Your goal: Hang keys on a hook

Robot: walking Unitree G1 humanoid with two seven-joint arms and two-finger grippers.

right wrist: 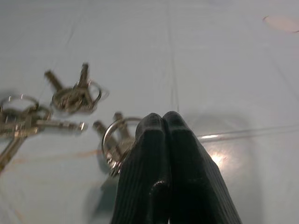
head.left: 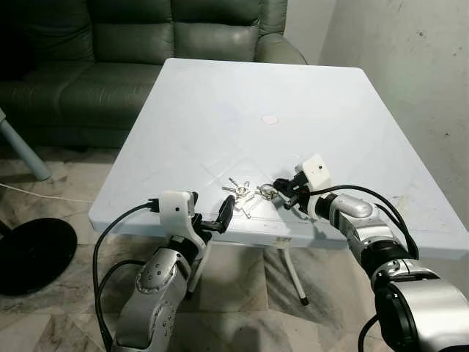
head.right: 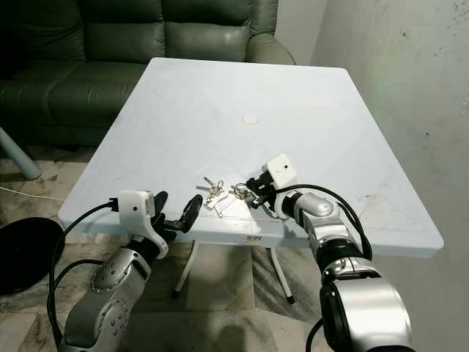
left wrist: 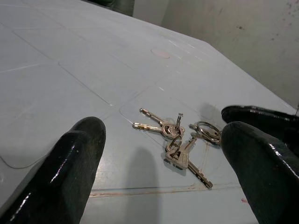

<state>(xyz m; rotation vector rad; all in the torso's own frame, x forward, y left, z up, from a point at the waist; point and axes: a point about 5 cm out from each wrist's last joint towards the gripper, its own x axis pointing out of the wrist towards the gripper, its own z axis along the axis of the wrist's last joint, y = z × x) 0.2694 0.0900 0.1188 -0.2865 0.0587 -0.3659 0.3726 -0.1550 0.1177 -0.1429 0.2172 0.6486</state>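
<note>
Black right pincer (right wrist: 163, 122) closed, touching keys (right wrist: 70, 100)

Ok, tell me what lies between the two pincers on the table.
The keys lie between the left pincer and the right pincer, near the table's front edge, as the left eye view shows.

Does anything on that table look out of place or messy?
Only slightly: a bunch of silver metal keys lies splayed near the front edge of the pale blue plastic table, with no hook in sight. The right gripper, jaws closed, is at their ring.
</note>
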